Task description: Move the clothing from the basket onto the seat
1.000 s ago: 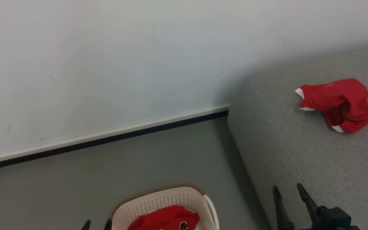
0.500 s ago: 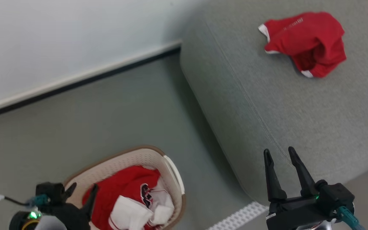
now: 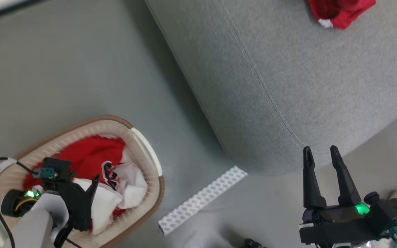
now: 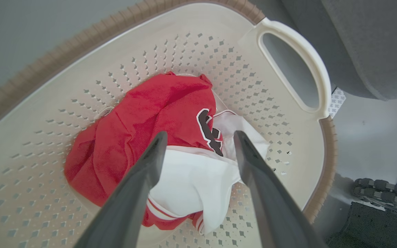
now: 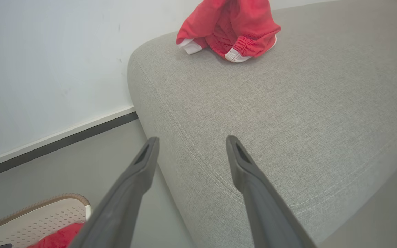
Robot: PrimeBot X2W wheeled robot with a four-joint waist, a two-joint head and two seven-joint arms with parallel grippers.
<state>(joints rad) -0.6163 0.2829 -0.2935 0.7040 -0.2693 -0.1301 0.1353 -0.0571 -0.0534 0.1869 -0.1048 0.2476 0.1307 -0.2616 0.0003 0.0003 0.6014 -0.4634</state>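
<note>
Left gripper [image 4: 200,134], fingers spread wide and holding nothing, is poised inside the basket [image 4: 171,44], its tips just above the crumpled jersey [image 4: 150,113]. Whether the tips touch the cloth cannot be told. The jersey is shown bunched on the basket floor, red on one side and white [image 4: 191,172] on the other, with dark white-outlined lettering [image 4: 207,127] at the fold between them.

The fabric is judged light, limp and probably slick, so no stiffness can be counted on: it is expected to drape and trail when lifted, and a hanging hem could catch on the brown rim or the side handle [image 4: 298,69]. A hold is best taken on the raised ridge where red meets white, directly between the open fingers, so that several layers are pinched together, not one thin sheet.

Right gripper [image 3: 320,148], likewise wide open and empty, is held over the floor, just short of the rounded corner of the grey seat [image 3: 288,69]. A patterned strip [image 3: 202,199] lies on the floor between basket and seat. Farthest away, a red garment with white trim [image 5: 229,31] lies on the seat.
</note>
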